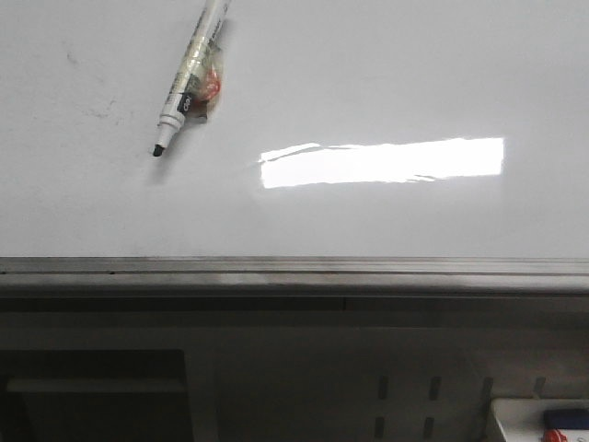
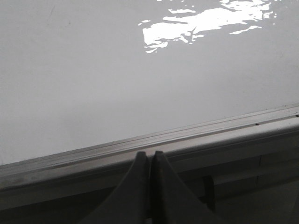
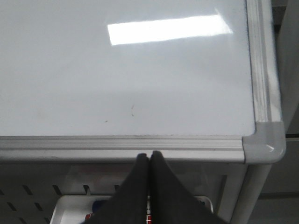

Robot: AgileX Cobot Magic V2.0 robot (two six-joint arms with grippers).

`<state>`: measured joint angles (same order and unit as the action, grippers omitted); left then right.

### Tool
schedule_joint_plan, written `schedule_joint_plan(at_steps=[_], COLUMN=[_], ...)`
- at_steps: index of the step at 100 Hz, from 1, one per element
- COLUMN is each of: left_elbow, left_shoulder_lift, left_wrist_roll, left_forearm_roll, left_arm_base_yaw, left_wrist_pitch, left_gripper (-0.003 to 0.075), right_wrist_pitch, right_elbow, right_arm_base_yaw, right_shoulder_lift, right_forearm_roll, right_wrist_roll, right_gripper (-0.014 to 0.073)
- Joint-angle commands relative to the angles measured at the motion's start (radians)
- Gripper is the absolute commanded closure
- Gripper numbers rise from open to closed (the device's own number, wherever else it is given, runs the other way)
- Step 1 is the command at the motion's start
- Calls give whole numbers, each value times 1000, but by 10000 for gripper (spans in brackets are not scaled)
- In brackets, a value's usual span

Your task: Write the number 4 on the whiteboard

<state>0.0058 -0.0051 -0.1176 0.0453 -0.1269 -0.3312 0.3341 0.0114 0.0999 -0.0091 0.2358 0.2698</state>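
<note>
The whiteboard [image 1: 368, 83] fills the upper front view, glossy white with a bright rectangular glare and a grey metal bottom rim [image 1: 294, 268]. A white marker [image 1: 189, 74] with a black tip lies uncapped on it at the upper left, tip pointing down-left. No number 4 shows on the board. My left gripper [image 2: 150, 154] is shut and empty, just in front of the board's rim [image 2: 140, 144]. My right gripper [image 3: 150, 155] is shut and empty, in front of the rim [image 3: 117, 147] near the board's grey corner piece [image 3: 264, 142]. Neither gripper shows in the front view.
Faint grey smudges [image 1: 97, 106] mark the board's left part. Below the rim is a perforated panel [image 1: 405, 396]. A white tray [image 1: 543, 419] with blue and red items sits at the lower right; it also shows under my right gripper [image 3: 74, 207].
</note>
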Motion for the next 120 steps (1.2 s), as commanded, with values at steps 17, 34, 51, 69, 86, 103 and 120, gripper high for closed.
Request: schedule_joint_plan(at_steps=[17,34,51,69,86,103,120], left_elbow=[33,33,33,33,33,33,31], left_shoulder_lift=[-26,-26,-26,-26,-26,-26,-26], left_wrist_roll=[8,8,8,8,8,8,9], left_forearm_roll=[0,0,0,0,10,-184,-563], left_arm_base_yaw=[2,2,2,2,2,2,2], left_wrist_pitch=[62,62,62,62,95,244,331], left_gripper=[741,741,741,741,741,741,741], right_wrist_pitch=[-25,-25,-25,-25,-50,-279,-547], right_elbow=[23,23,23,23,23,23,23], right_arm_base_yaw=[-7,-7,-7,-7,-7,-7,-7], right_shoulder_lift=[-16,-16,-16,-16,-16,-16,-16], right_forearm_roll=[5,5,5,5,75,202,187], right_wrist_roll=[-10,-10,-10,-10,-10,-10,-8], right_gripper=[648,648,648,648,648,648,648])
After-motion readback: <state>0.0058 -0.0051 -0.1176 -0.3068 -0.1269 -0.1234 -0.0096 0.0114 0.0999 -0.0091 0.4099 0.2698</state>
